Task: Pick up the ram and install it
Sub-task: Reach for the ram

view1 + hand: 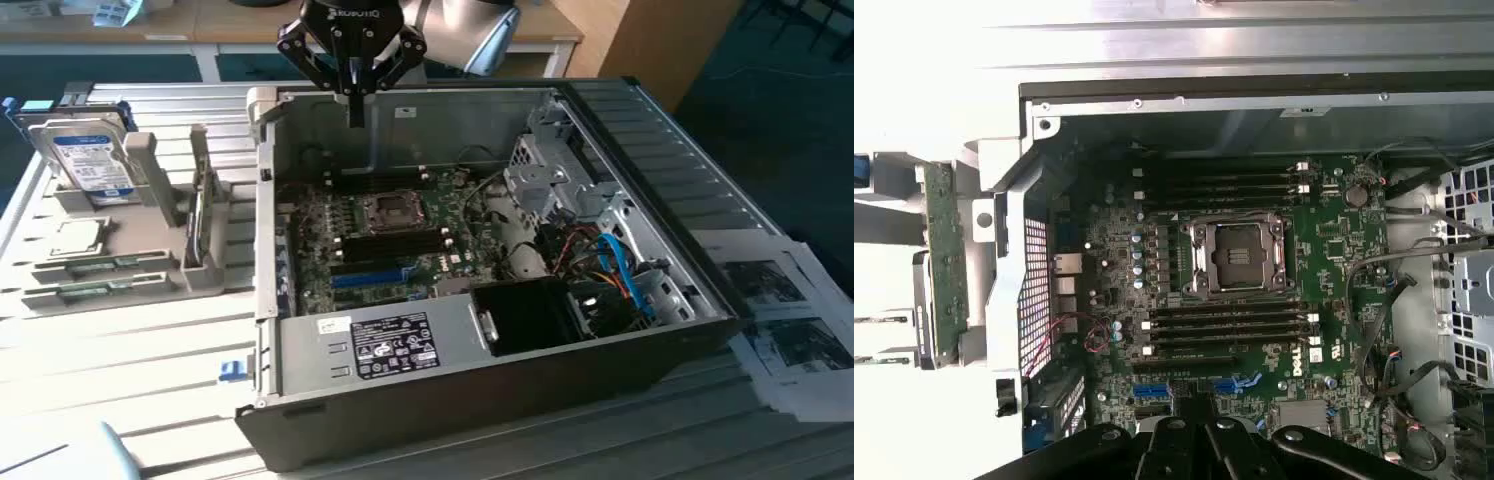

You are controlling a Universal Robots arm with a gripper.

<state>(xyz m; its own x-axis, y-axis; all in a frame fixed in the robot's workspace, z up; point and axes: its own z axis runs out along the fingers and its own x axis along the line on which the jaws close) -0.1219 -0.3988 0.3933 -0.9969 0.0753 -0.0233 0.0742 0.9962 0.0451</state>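
Hanging over the far wall of the open computer case, the claw is pinched fully shut with nothing between its fingers. The ram stands on edge in a grey holder outside the case, well apart from the claw toward the exterior view's left, probably propped upright so its long sides can be gripped. The arm points straight down, with the motherboard and its memory slots below the claw.
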